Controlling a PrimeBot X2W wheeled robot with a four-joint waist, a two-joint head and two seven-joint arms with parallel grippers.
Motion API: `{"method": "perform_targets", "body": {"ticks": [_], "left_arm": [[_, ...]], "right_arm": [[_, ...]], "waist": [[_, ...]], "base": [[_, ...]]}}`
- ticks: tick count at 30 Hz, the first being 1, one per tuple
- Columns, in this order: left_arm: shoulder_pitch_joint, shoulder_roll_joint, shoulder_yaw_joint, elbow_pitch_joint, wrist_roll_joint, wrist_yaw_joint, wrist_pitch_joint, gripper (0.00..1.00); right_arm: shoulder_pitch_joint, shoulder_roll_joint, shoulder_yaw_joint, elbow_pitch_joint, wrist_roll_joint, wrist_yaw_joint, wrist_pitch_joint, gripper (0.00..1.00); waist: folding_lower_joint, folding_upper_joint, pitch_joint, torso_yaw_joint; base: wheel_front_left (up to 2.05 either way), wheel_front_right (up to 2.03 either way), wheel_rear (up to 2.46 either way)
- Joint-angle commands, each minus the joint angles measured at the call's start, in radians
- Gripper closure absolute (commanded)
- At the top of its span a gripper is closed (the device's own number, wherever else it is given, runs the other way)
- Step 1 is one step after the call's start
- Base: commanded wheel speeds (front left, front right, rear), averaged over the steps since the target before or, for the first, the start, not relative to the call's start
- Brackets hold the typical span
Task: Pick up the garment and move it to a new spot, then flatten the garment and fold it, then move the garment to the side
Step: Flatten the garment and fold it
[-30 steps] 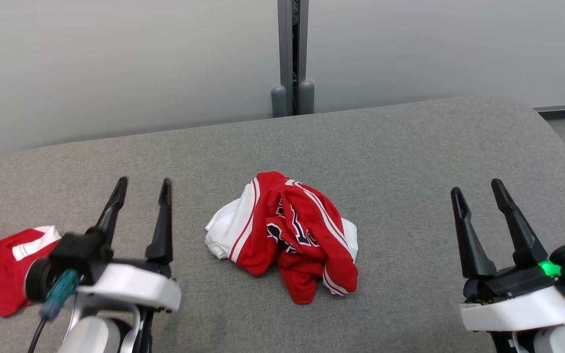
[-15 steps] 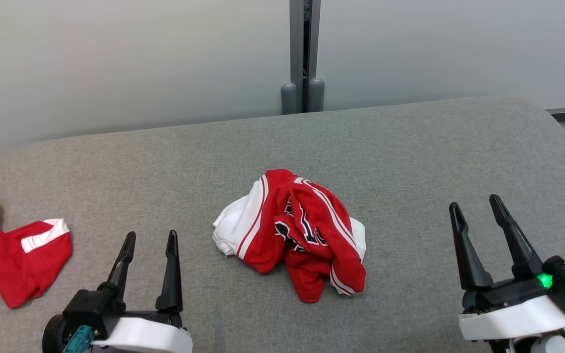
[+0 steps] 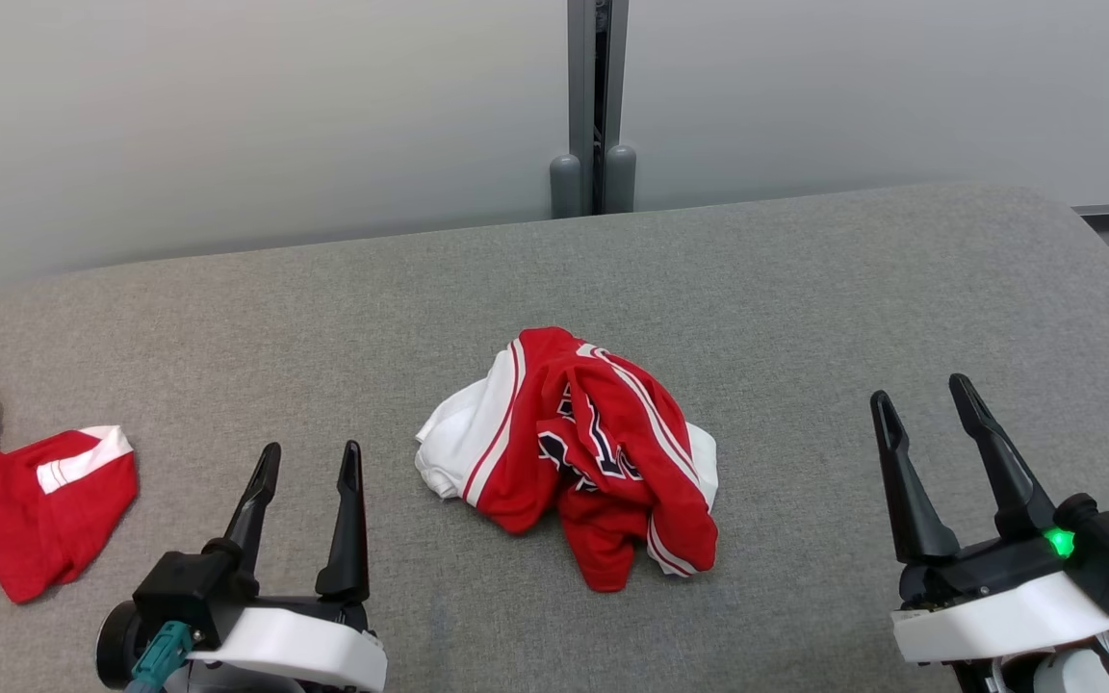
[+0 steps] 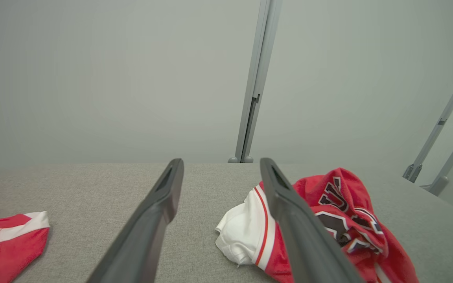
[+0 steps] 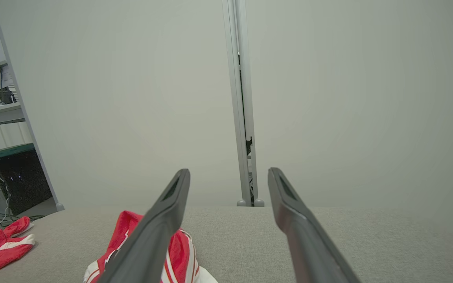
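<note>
A wide grey fabric-covered table [image 3: 805,279] with rounded far corners lies near. Behind it stand plain pale grey wall panels [image 3: 227,115], split at the middle by a grey metal upright post [image 3: 579,77]. The light is soft, even.

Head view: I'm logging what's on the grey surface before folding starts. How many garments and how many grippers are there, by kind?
Garments: 2, the crumpled red and white garment at centre and the red garment at the left edge.
Grippers: 2, the left gripper and the right gripper, both open and holding nothing.
Total: 4.
</note>
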Motion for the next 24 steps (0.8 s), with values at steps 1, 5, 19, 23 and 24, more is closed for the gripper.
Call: {"method": "perform_targets", "body": {"ticks": [1, 5, 19, 23, 24], "left_arm": [[-0.014, 0.002, 0.000, 0.003, -0.005, -0.004, 0.000, 0.00], [-0.021, 0.002, -0.004, 0.004, -0.006, -0.003, 0.003, 0.00], [-0.050, -0.006, -0.012, 0.012, -0.021, -0.003, 0.010, 0.00], [-0.066, -0.011, -0.016, 0.015, -0.026, -0.006, 0.010, 0.00], [-0.070, -0.014, -0.018, 0.017, -0.026, -0.008, 0.010, 0.00]], "right_arm": [[-0.010, -0.007, -0.001, 0.003, 0.003, 0.000, -0.005, 0.00], [-0.009, -0.011, 0.006, 0.016, 0.010, 0.000, -0.005, 0.00], [-0.094, -0.037, 0.007, 0.169, -0.002, 0.000, 0.122, 0.00], [-0.174, -0.038, 0.032, 0.314, 0.046, 0.000, 0.246, 0.00], [-0.198, -0.043, 0.041, 0.344, 0.055, 0.000, 0.267, 0.00]], "waist": [[0.0000, -0.0001, 0.001, 0.000], [0.0000, -0.0001, 0.002, 0.003], [0.0000, -0.0001, 0.040, 0.036], [0.0000, -0.0001, 0.070, 0.062], [0.0000, -0.0001, 0.078, 0.071]], "base": [[0.00, 0.00, 0.00], [0.00, 0.00, 0.00], [0.00, 0.00, 0.00], [0.00, 0.00, 0.00], [0.00, 0.00, 0.00]]}}
